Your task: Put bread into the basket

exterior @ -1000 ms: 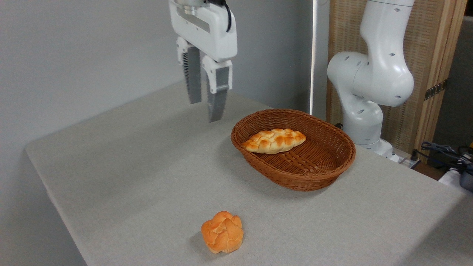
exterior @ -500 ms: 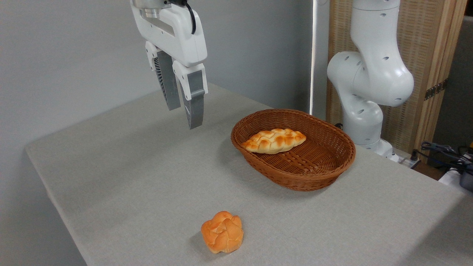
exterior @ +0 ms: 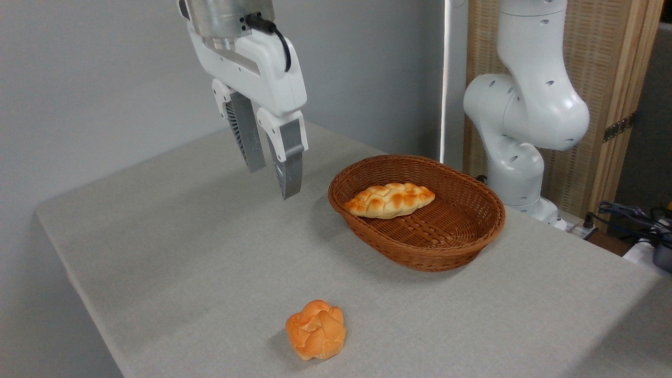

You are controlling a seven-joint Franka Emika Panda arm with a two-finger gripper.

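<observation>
The braided golden-brown bread (exterior: 389,200) lies inside the brown wicker basket (exterior: 457,252), toward its far left wall. My gripper (exterior: 273,181) hangs above the table to the left of the basket, apart from it. Its two grey fingers are spread with nothing between them, so it is open.
A round orange knotted bun (exterior: 316,329) sits on the grey table (exterior: 184,252) near the front edge. The arm's white base (exterior: 517,157) stands behind the basket at the right. Cables (exterior: 630,215) lie off the table at far right.
The gripper swung left away from the basket, then came back slightly right and lower. The bread, the basket and the bun have stayed put.
</observation>
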